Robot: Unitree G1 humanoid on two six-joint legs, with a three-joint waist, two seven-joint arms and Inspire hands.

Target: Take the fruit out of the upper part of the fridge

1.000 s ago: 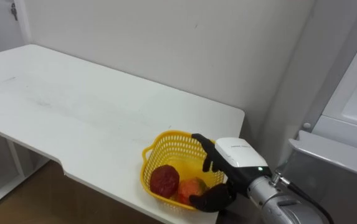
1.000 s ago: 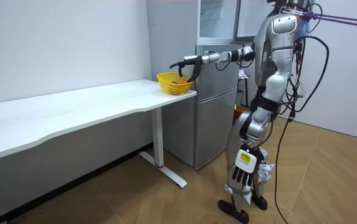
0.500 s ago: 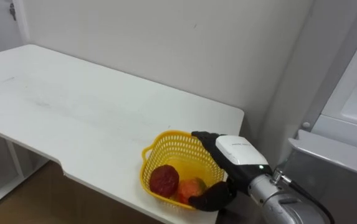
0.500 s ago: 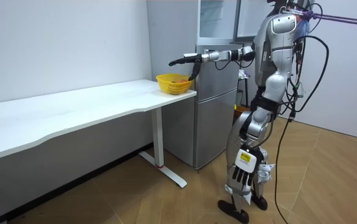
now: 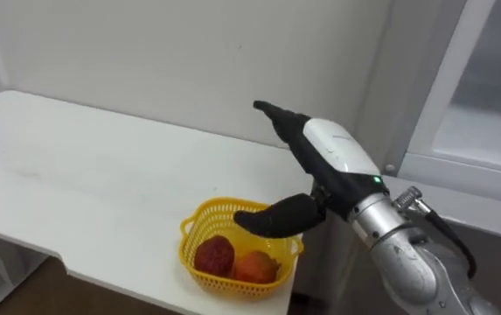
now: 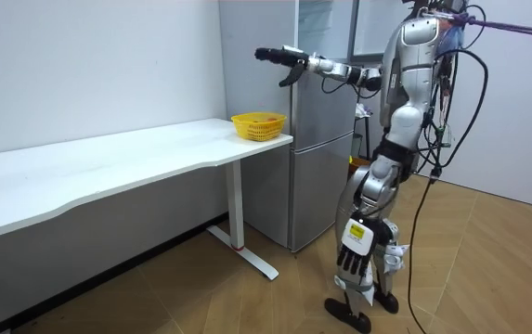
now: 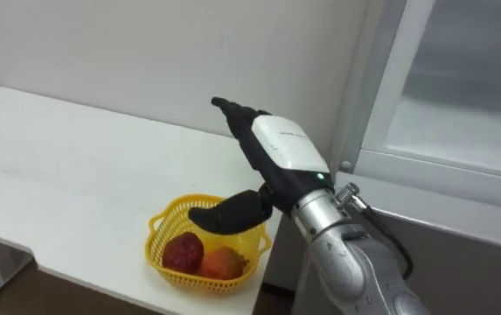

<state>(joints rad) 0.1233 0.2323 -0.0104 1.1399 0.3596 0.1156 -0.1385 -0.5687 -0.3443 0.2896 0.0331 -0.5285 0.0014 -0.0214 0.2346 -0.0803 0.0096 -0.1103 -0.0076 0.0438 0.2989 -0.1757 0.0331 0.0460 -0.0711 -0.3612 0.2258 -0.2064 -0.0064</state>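
A yellow basket (image 5: 194, 264) stands on the white table (image 5: 75, 175) near its right end, beside the fridge (image 6: 326, 139). In it lie a dark red fruit (image 5: 215, 255) and an orange fruit (image 5: 254, 265). My right hand (image 5: 324, 157) hangs in the air above the basket's right side, open, fingers stretched toward the wall and thumb spread over the basket, holding nothing. In the room view the right hand (image 6: 279, 56) is raised well above the basket (image 6: 259, 123). My left hand (image 6: 355, 263) hangs by my thigh.
The fridge's upper compartment (image 5: 486, 96) shows at the right with a pale interior and white frame. The table runs far to the left along a white wall (image 5: 189, 52). I stand on the wooden floor (image 6: 247, 297) in front of the fridge.
My right hand has risen well above the basket, fingers straightened. The basket stays on the table. The eye view has shifted right.
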